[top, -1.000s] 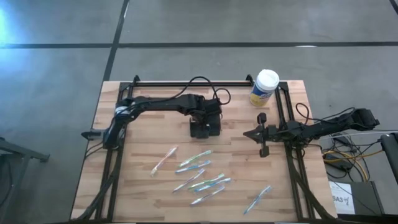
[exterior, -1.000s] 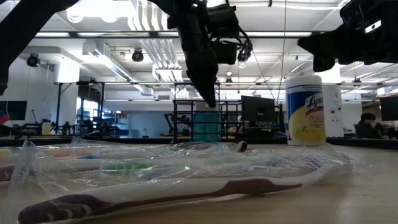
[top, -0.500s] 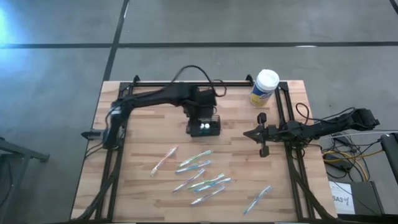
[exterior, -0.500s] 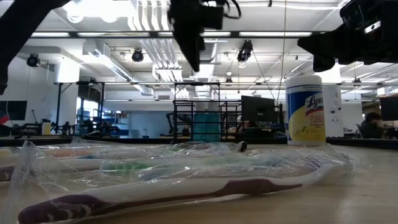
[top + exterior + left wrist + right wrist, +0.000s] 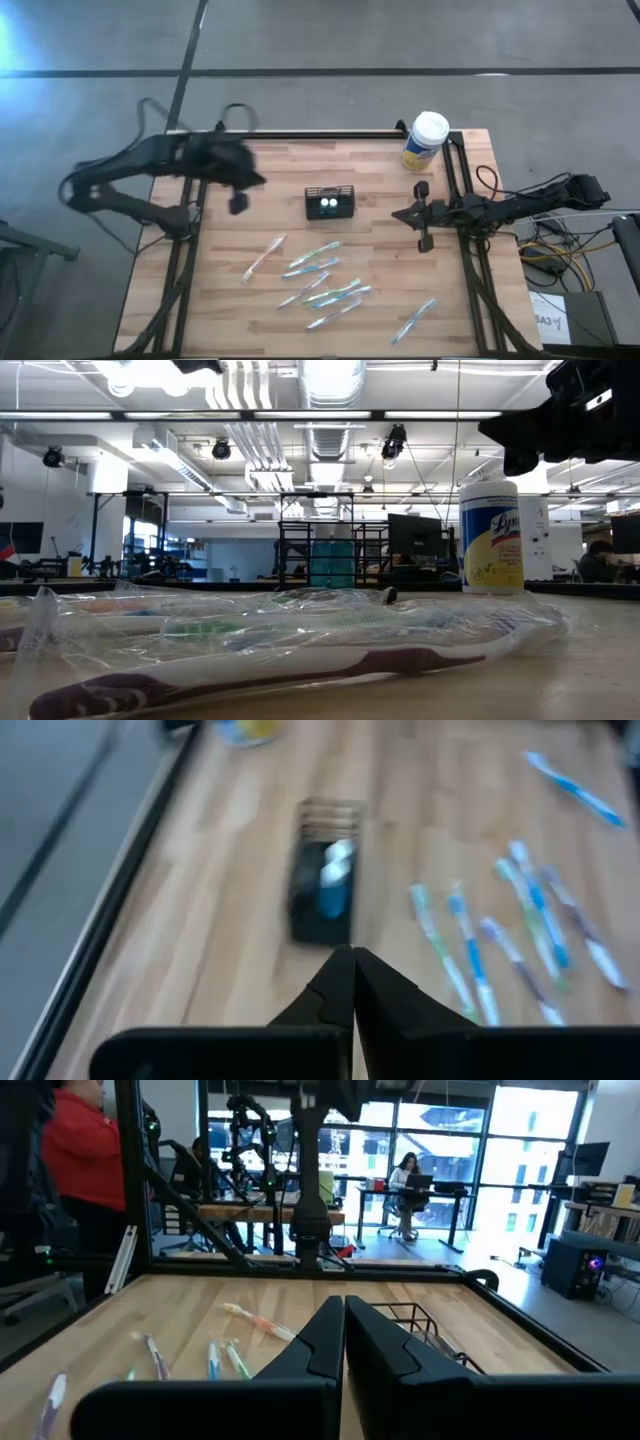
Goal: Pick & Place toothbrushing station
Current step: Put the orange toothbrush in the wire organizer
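Left fingers: the left gripper [image 5: 352, 982] has its two dark fingers [image 5: 330, 990] pressed tight together, with nothing between them.
Left gripper place: it hangs over the left edge of the counter [image 5: 260, 195], well apart from the caddy.
Right fingers: the right gripper [image 5: 343, 1330] also has its fingers pressed together and holds nothing.
Right gripper place: it [image 5: 422, 213] waits at the right side of the counter, near the metal rail.
Toothbrushing station: the small black mesh caddy [image 5: 330, 203] stands alone on the counter, near the middle, between the two grippers. No gripper touches it. Something pale and blue shows inside it.
Toothbrushes: a bunch of wrapped toothbrushes [image 5: 322, 280] lies flat on the counter in front of the caddy. One more toothbrush [image 5: 415, 320] lies apart, toward the front right corner.
Canister: a white-lidded canister [image 5: 425, 140] with a yellow label stands upright at the back right of the counter.
Room: a person in red [image 5: 75, 1150] shows behind the counter in the right wrist view.
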Controlling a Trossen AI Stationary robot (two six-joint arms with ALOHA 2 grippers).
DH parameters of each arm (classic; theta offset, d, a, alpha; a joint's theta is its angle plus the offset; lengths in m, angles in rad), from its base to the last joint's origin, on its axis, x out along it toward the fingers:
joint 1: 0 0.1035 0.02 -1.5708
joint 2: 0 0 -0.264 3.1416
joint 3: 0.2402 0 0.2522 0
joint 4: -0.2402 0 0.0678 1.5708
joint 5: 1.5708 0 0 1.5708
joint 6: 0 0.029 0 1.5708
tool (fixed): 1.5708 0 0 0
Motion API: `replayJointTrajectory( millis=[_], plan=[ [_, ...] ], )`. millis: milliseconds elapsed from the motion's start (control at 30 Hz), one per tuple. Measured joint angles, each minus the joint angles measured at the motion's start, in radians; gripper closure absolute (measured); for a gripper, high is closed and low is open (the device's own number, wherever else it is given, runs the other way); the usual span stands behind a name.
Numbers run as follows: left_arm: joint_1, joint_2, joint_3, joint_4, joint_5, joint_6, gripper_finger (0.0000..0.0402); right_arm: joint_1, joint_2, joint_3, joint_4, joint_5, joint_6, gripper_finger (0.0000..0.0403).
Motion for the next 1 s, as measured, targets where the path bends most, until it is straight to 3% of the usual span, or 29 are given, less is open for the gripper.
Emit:
replayJointTrajectory(
  millis=[200, 400, 567, 867, 1000],
  plan=[
    [0.000, -0.365, -0.329, 0.174, -0.067, -0.119, 0.0398, 0.000, 0.000, 0.000, 0.030, 0.000, 0.004, 0.0394],
    [0.000, -0.600, -0.560, 0.406, -0.059, -0.042, 0.0400, -0.007, -0.032, 0.000, 0.033, 0.015, 0.009, 0.0394],
    [0.000, -0.745, -0.733, 0.582, 0.036, 0.036, 0.0400, -0.040, -0.160, 0.000, -0.065, 0.015, 0.027, 0.0394],
    [0.000, -1.058, -0.999, 0.799, 0.031, 0.046, 0.0401, -0.062, -0.438, 0.000, -0.304, 0.011, 0.089, 0.0394],
    [0.000, -1.046, -1.069, 0.807, 0.028, 0.030, 0.0401, -0.062, -0.537, 0.000, -0.398, 0.018, 0.091, 0.0394]
  ],
)
